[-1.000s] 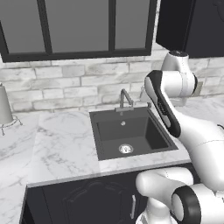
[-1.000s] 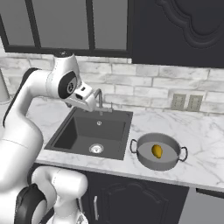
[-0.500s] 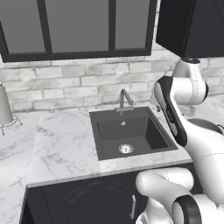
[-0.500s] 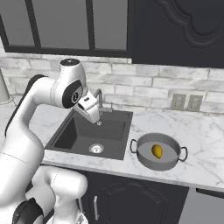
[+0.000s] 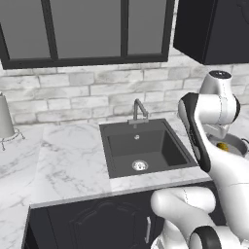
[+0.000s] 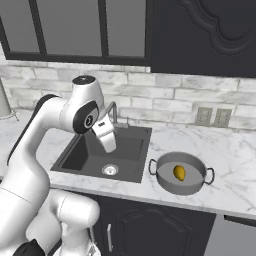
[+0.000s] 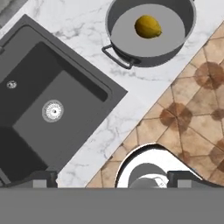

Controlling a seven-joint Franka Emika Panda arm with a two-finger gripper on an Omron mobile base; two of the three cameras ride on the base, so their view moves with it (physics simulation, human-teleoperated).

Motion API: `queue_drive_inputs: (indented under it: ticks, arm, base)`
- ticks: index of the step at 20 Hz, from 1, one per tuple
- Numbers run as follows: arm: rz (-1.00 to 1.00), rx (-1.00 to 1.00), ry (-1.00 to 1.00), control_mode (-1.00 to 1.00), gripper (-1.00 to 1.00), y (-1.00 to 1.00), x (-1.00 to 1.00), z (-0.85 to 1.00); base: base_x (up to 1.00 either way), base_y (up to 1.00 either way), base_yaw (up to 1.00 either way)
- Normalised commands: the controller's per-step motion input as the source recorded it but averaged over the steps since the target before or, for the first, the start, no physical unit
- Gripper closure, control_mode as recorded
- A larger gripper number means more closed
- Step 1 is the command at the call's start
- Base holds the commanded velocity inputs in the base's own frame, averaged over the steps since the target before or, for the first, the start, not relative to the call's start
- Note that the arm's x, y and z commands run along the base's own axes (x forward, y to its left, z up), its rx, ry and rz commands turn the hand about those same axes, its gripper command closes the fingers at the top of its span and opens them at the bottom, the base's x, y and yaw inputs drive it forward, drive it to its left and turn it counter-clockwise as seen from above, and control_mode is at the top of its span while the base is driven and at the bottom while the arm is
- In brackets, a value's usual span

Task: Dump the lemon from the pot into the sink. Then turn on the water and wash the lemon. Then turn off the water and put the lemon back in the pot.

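1. Nearest the cameras, the white arm bends up from the base and carries the gripper [image 6: 106, 136] above the sink's front half; its jaws stand wide apart and hold nothing.
2. Below it lies the sink [image 6: 82, 156], a dark basin set into the white marble bench [image 6: 230, 165]. The basin looks dry and holds nothing but its silver drain ring [image 6: 110, 170].
3. Just to the right of the sink in the right base view stands the pot [image 6: 167, 184], upright on the bench, with one loop handle turned toward the basin and the other away from it.
4. The lemon [image 6: 179, 173] rests on the pot's floor, a little off centre. The hand view, looking straight down, shows the same: lemon [image 7: 148, 26] inside the pot [image 7: 114, 17], sink [image 7: 26, 74] beside it.
5. At the back rim of the sink rises the faucet [image 5: 140, 109], its angled spout aimed over the basin; no stream runs from it.
6. Judged from this, the task is at its very beginning. Nothing is done yet: the pot has not been tipped, the lemon is unwashed, the water is off.
7. Left to do: grasp the pot, dump the lemon into the sink, run the water and wash it, shut the water off, and return the lemon to the pot.
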Motion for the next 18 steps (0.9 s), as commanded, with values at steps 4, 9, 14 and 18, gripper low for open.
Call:
queue_drive_inputs:
  ticks: [4, 9, 14, 18]
  arm:
    - [-0.23, 0.07, 0.03, -1.0, -1.0, -0.4, -0.17, -0.13]
    - [-0.18, 0.09, 0.06, -1.0, -1.0, -0.4, -0.19, -0.11]
    - [-0.15, 0.08, 0.05, -1.0, -1.0, -0.38, -0.16, -0.11]
    - [-0.12, 0.08, 0.05, -1.0, -1.0, -0.27, -0.02, -0.13]
  base:
    - [0.0, 0.0, 0.0]
    - [0.0, 0.0, 0.0]
    - [0.0, 0.0, 0.0]
    - [0.0, 0.0, 0.0]
